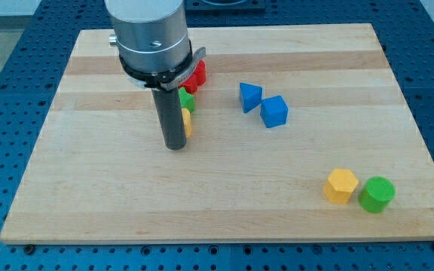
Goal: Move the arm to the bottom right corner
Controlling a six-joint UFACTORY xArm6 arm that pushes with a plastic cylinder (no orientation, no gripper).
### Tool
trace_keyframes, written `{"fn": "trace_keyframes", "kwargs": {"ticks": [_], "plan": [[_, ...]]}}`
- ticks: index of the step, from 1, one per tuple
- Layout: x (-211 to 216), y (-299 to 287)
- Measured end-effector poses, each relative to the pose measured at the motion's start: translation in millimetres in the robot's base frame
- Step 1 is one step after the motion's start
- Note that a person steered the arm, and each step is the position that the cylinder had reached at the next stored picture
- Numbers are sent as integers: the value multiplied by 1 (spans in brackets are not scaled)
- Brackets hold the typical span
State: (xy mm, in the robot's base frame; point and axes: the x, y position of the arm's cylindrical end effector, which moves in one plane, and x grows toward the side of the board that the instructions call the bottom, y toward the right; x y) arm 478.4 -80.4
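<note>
Tip-only, with no hand fitted and nothing grasped, my tip (175, 146) is seen beside a yellow block (187, 122), so the surface's (224, 203) bottom-right corner remains to be reached, past the green cylinder (376, 195).

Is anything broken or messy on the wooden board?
Nothing stands out. The wooden board looks undamaged, and no block appears broken. My tip sits beside a small yellow block, partly hiding it, a green block and a red block.
</note>
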Motion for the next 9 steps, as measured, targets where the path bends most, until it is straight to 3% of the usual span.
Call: {"fn": "trace_keyframes", "kwargs": {"ticks": [1, 3, 4, 5, 7, 8, 9], "plan": [[1, 0], [70, 28], [75, 73], [47, 129], [39, 295], [71, 360], [118, 382]]}}
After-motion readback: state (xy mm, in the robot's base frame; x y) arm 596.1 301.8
